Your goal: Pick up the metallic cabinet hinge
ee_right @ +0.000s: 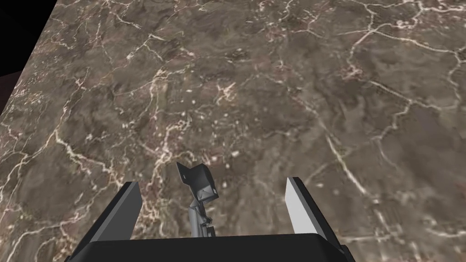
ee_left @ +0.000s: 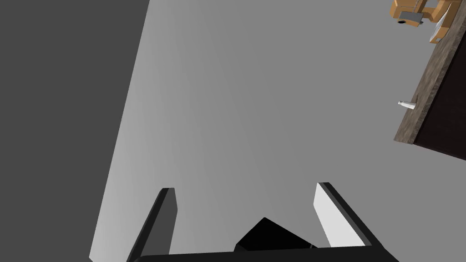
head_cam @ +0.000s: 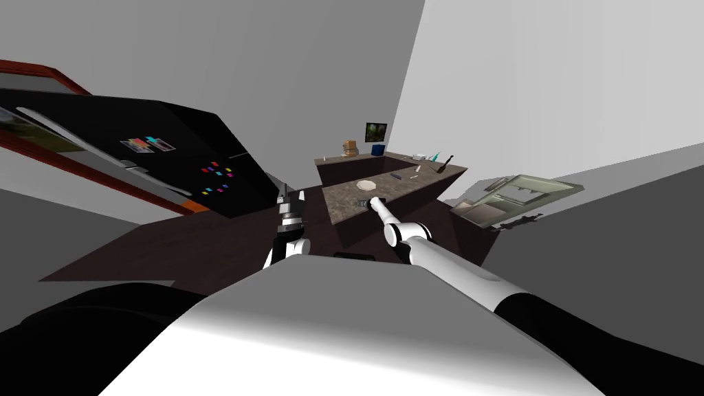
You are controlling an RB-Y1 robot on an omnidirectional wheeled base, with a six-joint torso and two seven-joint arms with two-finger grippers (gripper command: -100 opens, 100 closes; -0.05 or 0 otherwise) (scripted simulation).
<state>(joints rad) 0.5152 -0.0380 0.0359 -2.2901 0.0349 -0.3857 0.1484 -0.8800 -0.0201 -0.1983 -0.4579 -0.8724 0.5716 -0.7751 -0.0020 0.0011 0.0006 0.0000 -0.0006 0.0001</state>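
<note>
Item: grey metallic hinge (ee_right: 200, 195), lying on brown marbled countertop (ee_right: 318, 91), at 12 o'clock from right gripper (ee_right: 214, 184), between its spread fingers, not gripped. Left gripper (ee_left: 245, 186): fingers apart, idle. Step: pre-grasp. Next: advance slightly, close squarely on hinge

We see the dark grey hinge (ee_right: 200, 200), 1 boxy cup on a narrow arm, lying on the brown, white-veined countertop (ee_right: 273, 91).

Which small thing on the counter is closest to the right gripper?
The dark grey hinge, between the right gripper's open fingers; the pale round disc lies farther along the counter.
</note>
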